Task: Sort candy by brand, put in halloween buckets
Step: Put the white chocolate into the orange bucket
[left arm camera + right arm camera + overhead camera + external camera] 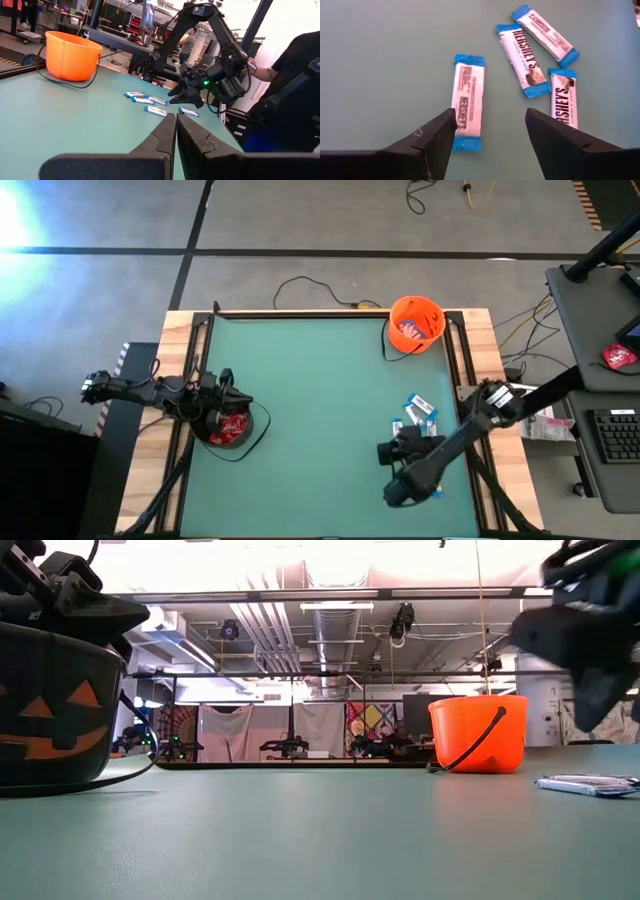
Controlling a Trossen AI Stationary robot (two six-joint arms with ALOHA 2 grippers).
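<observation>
Several white-and-blue candy bars (pixel 420 411) lie flat on the green table at the right; the right wrist view shows them close up (pixel 522 60). My right gripper (pixel 490 125) hangs open just above them, slanting down, with one bar (pixel 467 102) beside its one finger; it also shows in the high view (pixel 398 448). The orange bucket (pixel 416 323) stands at the far edge with wrappers inside. The black bucket (pixel 232 428) stands at the left with red packets in it. My left gripper (pixel 176 131) is shut and level over that bucket's rim.
The black bucket's wire handle (pixel 262 435) lies on the table beside it. A side desk with a keyboard (pixel 612 435) and a lone pinkish-red packet (pixel 620 357) stands off the right edge. A person (pixel 287 95) stands beyond the table's right side.
</observation>
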